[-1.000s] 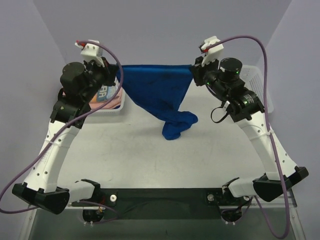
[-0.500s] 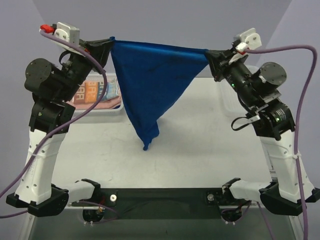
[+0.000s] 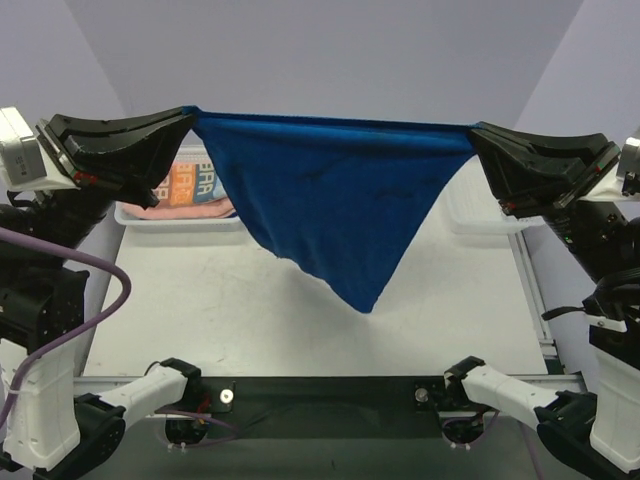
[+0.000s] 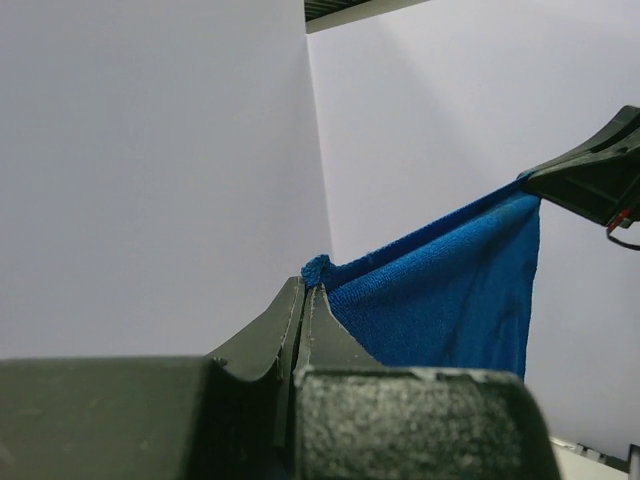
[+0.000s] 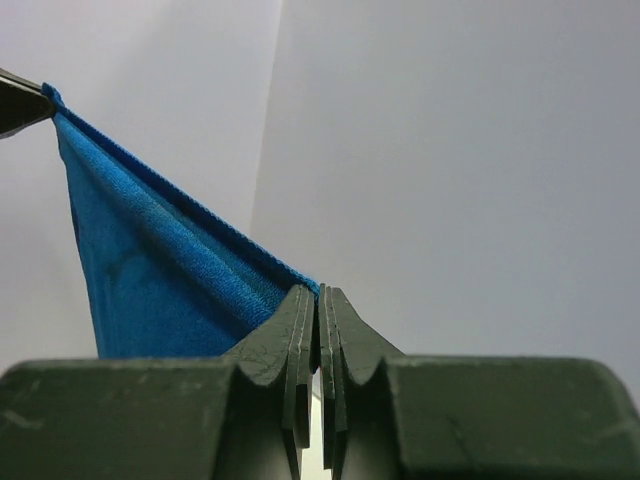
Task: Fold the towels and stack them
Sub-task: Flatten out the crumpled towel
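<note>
The blue towel hangs in a point, its lowest corner free above the table. Its top edge is stretched taut in the air between the left gripper and the right gripper, each clenched on one upper corner. Beyond the left gripper, a pink towel and a lettered towel lie in a basket.

A royal-blue terry towel, stretched taut up high, curtains the middle from side to side. Around its hanging tip the pale tabletop lies open. One white mesh plastic basket fills the far-left corner, a second white basket the far-right.
</note>
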Controlling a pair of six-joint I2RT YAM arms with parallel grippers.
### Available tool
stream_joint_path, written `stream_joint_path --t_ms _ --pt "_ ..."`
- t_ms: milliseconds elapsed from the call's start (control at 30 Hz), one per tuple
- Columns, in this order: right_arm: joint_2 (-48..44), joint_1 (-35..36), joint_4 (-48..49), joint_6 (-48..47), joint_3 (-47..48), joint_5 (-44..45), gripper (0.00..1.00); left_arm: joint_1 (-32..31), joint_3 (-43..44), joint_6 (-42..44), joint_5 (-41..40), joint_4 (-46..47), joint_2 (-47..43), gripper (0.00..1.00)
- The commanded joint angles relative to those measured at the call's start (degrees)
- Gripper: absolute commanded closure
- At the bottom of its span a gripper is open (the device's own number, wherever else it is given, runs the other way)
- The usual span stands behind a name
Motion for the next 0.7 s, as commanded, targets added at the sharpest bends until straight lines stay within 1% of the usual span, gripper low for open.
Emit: stream_joint_path --t_ms 0,133,167,233,300,400,433,500,567,600,633,667 --pt "-0.8 -0.7 1.5 1.4 1.9 3.0 1.00 0.9 1.6 -3.3 -2.9 3.1 -0.2 1.00" --pt "0.6 -0.8 1.5 1.9 1.3 5.2 1.00 0.9 -0.2 -5.4 -3.7 2.5 1.3 1.00" --pt "1.2 -0.8 1.5 1.6 0.4 7.7 1.00 0.9 -1.0 -5.4 -4.4 1.9 1.8 1.00" --pt "3.4 -0.8 1.5 0.5 -0.6 10.6 1.00 0.9 -2.6 -5.2 -8.6 0.6 4.1 1.00" --pt "6.4 -0.8 1.5 -1.6 -2.5 15.4 1.00 0.9 -2.6 -3.7 -12.3 -2.5 6.6 1.00" --pt "12.0 -2.4 1.6 -3.1 -5.3 19.5 1.00 1.1 -5.5 -2.9 -15.9 -3.9 12.3 1.00" --pt "13.6 -3.4 1.7 -2.0 -6.0 19.4 1.00 1.2 -7.4 -2.9 -17.9 -4.0 15.5 1.00" --pt "18.9 -7.8 2.2 0.4 -8.5 15.6 1.00 1.5 -9.5 -2.9 -19.3 -3.9 19.0 1.00" --pt "24.1 -11.5 4.6 4.2 -11.0 13.4 1.00 1.6 -13.2 -2.8 -21.8 -2.0 24.8 1.00" --pt "25.7 -12.3 6.3 4.8 -12.4 12.0 1.00 1.7 -14.3 -2.8 -22.7 -0.9 28.7 1.00" --pt "27.3 -12.9 9.7 5.1 -15.6 11.7 1.00 2.0 -15.6 -2.8 -23.4 0.4 30.8 1.00" --pt "30.8 -13.5 12.2 5.3 -16.7 11.5 1.00 2.2 -17.1 -3.0 -25.1 3.1 32.9 1.00"
